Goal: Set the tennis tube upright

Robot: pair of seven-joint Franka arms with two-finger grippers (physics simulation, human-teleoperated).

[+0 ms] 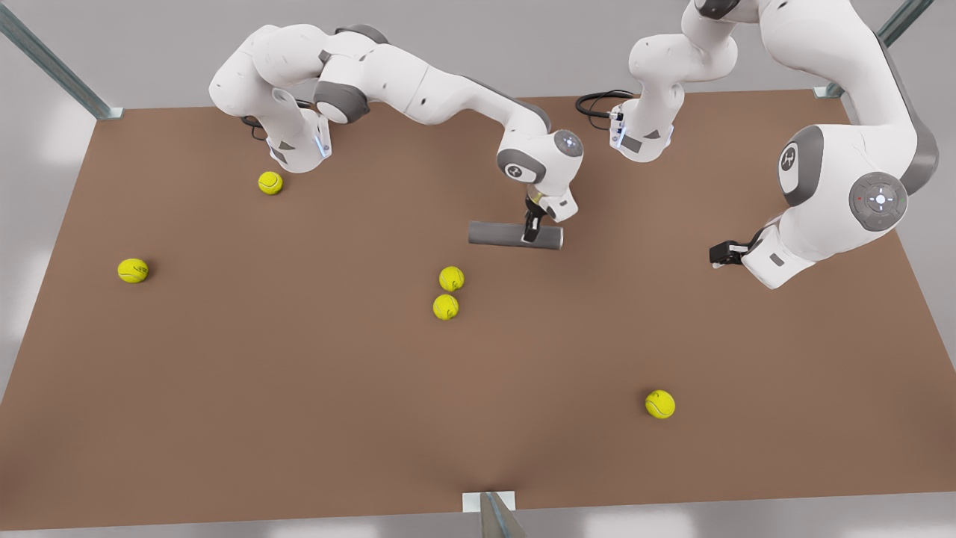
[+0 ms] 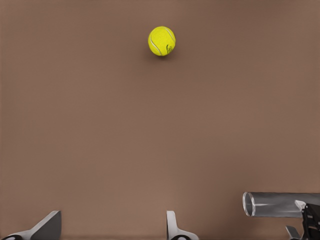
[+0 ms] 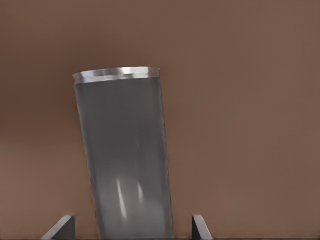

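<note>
Right claw (image 1: 532,233) astride lying tennis tube (image 1: 499,234)

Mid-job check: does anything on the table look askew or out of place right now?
The tennis tube lies on its side mid-table instead of standing. The right gripper is down at it, fingers on either side of the body. Five tennis balls sit scattered loose. The left gripper waits open at the front view's right. Nothing looks damaged.
</note>
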